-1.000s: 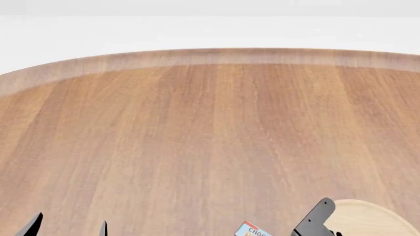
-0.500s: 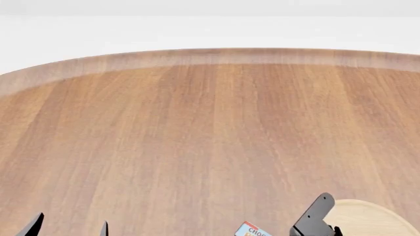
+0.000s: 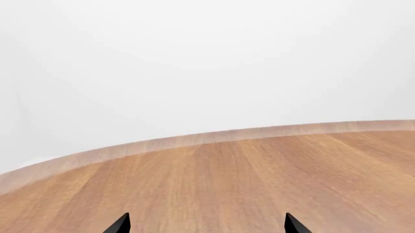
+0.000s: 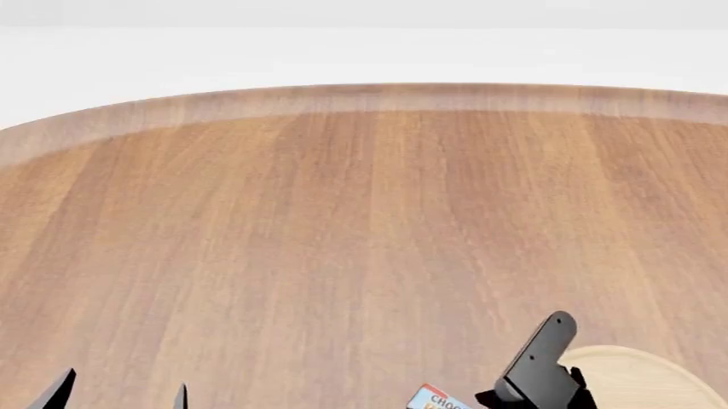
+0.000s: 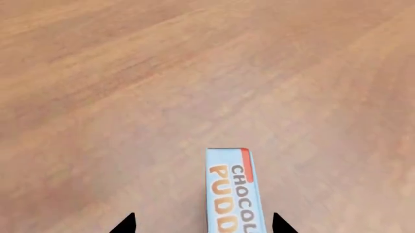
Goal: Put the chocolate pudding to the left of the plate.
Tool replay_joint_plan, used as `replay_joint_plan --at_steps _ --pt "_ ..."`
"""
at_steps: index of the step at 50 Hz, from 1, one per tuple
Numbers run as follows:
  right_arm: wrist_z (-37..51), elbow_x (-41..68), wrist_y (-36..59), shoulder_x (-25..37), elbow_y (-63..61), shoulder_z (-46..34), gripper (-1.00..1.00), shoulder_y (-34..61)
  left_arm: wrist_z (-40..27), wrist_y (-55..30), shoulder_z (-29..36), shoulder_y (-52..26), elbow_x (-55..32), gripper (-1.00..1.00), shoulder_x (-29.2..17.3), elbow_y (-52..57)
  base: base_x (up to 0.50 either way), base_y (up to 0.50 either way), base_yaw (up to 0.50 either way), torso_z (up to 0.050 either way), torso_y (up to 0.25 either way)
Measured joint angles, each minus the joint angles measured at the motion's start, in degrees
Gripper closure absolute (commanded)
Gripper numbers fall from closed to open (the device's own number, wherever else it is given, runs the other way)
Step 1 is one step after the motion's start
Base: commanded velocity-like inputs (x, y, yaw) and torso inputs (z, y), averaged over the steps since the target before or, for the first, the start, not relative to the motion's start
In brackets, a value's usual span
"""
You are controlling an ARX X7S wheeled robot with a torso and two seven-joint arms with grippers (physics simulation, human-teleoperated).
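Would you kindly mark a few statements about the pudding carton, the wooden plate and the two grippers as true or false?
1. The light-blue-topped chocolate pudding carton lies ahead of the right gripper's fingertips. True.
2. The right gripper is clamped shut on the carton. False: gaps show on both sides.
3. In the head view, the round light-wood plate lies right of the carton. True.
4. The left gripper holds a mug. False: it is open and empty over the brown wooden table.
5. The carton rests on the plate. False: it lies on the table.
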Motion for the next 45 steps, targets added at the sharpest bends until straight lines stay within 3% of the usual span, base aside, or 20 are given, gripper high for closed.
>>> replay_joint_plan --at_steps 15,45 --pt "7.4 3.4 6.8 4.0 -21.6 3.6 -1.0 -6.5 -0.3 0.0 -0.1 0.0 -0.1 -1.0 -0.3 0.4 0.0 0.0 0.0 0.0 0.0" --pt "44.3 -1.2 13.0 -1.5 -56.1 14.4 -1.0 -24.5 -3.4 -0.5 -1.1 1.0 3.7 -1.0 -2.9 5.9 0.0 0.0 0.0 0.0 0.0"
